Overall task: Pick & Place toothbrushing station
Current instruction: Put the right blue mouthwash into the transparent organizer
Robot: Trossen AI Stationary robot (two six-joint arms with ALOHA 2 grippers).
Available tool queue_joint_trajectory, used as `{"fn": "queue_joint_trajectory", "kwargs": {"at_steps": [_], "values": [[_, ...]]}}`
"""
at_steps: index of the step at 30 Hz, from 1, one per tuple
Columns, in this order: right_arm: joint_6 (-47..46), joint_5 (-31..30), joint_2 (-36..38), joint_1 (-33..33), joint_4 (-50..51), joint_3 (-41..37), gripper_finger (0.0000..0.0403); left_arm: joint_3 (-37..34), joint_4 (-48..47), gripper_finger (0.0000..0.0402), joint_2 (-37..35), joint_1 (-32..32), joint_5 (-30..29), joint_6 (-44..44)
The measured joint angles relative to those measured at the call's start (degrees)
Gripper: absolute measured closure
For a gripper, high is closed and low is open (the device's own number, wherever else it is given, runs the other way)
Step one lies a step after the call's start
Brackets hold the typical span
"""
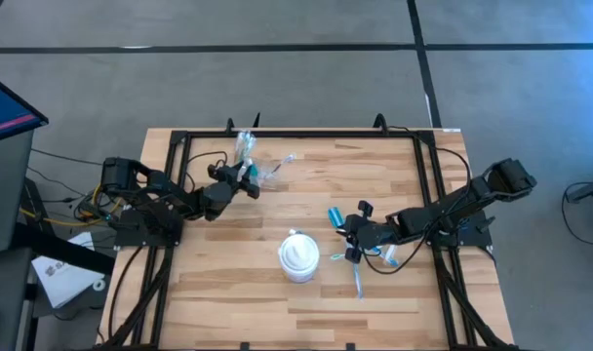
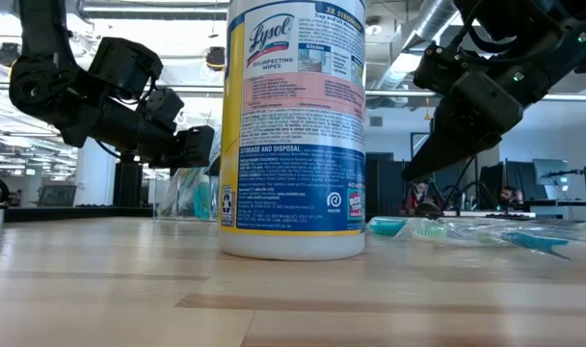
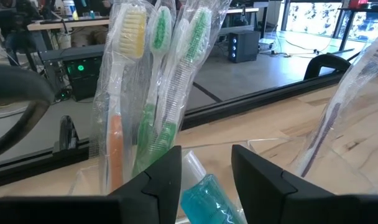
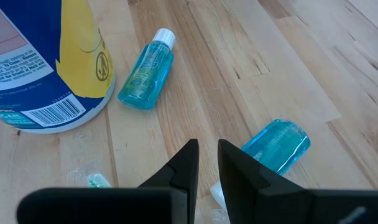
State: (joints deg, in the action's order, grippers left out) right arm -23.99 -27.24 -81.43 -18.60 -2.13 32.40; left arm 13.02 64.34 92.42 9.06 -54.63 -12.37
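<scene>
The wooden worktop (image 1: 228, 283) carries a tall wipes canister (image 1: 299, 257) at centre. The left gripper (image 3: 204, 171), jaws apart, straddles a blue bottle (image 3: 207, 200) beside a clear cup (image 1: 244, 148) of wrapped toothbrushes (image 3: 153, 81). The right gripper (image 4: 204, 163), jaws nearly together and empty, hovers above a second blue bottle (image 4: 277, 143); a third (image 4: 147, 78) lies nearer the canister. Risk: the slick, round bottle squirts sideways if pinched off-centre.

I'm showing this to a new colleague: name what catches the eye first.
The tall Lysol tub stands mid-table, filling the low view. The left pincer sits at a cup of wrapped toothbrushes near the far edge. The right pincer hovers by two blue bottles lying beside the tub.
</scene>
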Motion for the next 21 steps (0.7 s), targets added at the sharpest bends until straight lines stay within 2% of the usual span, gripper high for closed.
{"fn": "queue_joint_trajectory", "kwargs": {"at_steps": [11,17,21], "values": [[0.0,0.5,0.0,0.0,0.0,0.0,0.0351,0.0,0.0,0.0270,-4.0,-1.9,0.6,2.6],[-3.0,5.2,0.0,2.6,0.2,0.0,0.0351,0.0,0.1,0.0270,-9.1,-5.4,0.9,4.6],[-5.5,10.4,0.0,6.3,0.7,0.0,0.0351,0.0,0.0,0.0270,-12.0,-7.1,4.0,4.7]]}}
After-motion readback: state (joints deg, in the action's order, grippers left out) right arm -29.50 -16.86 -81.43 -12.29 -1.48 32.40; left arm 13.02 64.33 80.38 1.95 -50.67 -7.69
